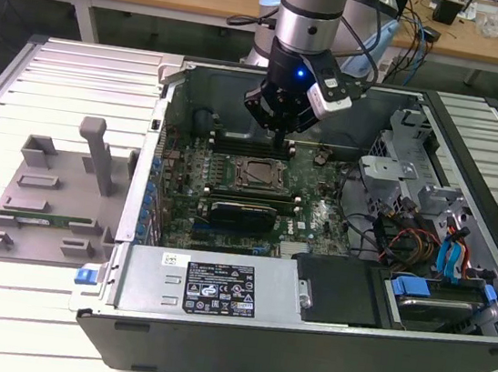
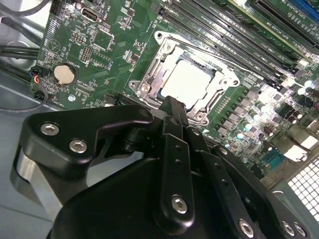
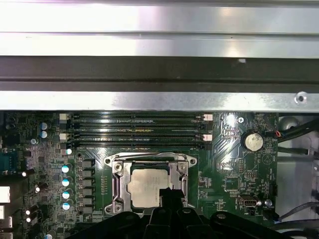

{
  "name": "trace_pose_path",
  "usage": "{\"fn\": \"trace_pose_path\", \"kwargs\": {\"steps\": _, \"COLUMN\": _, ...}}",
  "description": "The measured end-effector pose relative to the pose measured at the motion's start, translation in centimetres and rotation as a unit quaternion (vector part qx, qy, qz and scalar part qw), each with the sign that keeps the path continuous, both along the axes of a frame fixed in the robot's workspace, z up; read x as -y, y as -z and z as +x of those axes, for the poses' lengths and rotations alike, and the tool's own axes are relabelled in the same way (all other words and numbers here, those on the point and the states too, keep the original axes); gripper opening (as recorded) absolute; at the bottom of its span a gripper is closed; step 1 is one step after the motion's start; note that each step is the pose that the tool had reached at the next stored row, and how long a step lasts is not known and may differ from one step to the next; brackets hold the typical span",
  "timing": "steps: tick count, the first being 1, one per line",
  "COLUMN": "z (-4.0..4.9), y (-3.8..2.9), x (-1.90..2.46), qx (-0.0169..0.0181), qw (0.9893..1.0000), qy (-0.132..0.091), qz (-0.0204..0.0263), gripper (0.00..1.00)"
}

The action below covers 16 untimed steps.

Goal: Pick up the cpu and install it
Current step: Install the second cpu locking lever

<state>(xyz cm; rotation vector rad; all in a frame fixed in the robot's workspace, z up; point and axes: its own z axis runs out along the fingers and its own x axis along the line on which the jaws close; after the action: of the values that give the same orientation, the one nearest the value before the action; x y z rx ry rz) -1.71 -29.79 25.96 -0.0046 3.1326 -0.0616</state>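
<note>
You see the gripper (image 1: 280,135) hanging inside the open case (image 1: 447,359), just above the board (image 1: 309,217) and over the far edge of the socket (image 1: 259,176). In both wrist views its fingers (image 2: 172,112) stand drawn together into one narrow black bar, with nothing between them. The fingertip overlaps one edge of the socket frame in the second wrist view; you cannot tell whether it touches.

The cpu (image 3: 147,186) lies flat in the socket (image 3: 149,181), its silver top showing inside the metal frame. In the second wrist view the cpu (image 2: 187,82) sits square within the socket (image 2: 184,74), and the frame's corner screws show around it.

Memory slots (image 3: 134,132) run in parallel rows along the far side of the socket, between it and the case wall. A coin cell (image 3: 253,141) sits on the board toward one corner, near loose cables (image 3: 299,134).

In the exterior view, a grey tray (image 1: 46,191) rests on the slatted bench (image 1: 24,83) by the case's left wall, with a green memory stick (image 1: 34,217) lying in it. A silver-grey supply box (image 1: 217,287) fills the near edge of the case, and drive cables (image 1: 451,254) sit at the near right corner.
</note>
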Motion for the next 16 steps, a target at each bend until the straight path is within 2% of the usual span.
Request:
{"fn": "trace_pose_path", "kwargs": {"steps": 5, "z": 0.00, "y": -0.01, "x": 0.15, "qx": 0.0000, "qw": 1.0000, "qy": 0.000, "qz": -0.0001, "gripper": 0.11}}
{"fn": "trace_pose_path", "kwargs": {"steps": 11, "z": -0.01, "y": 0.03, "x": 1.01, "qx": 0.0000, "qw": 1.0000, "qy": 0.000, "qz": 0.0000, "gripper": 0.11}}
{"fn": "trace_pose_path", "kwargs": {"steps": 14, "z": -0.03, "y": 0.10, "x": 1.71, "qx": 0.0000, "qw": 1.0000, "qy": 0.000, "qz": 0.0002, "gripper": 0.11}}
{"fn": "trace_pose_path", "kwargs": {"steps": 16, "z": -0.03, "y": 0.12, "x": 1.92, "qx": 0.0000, "qw": 1.0000, "qy": 0.000, "qz": 0.0006, "gripper": 0.11}}
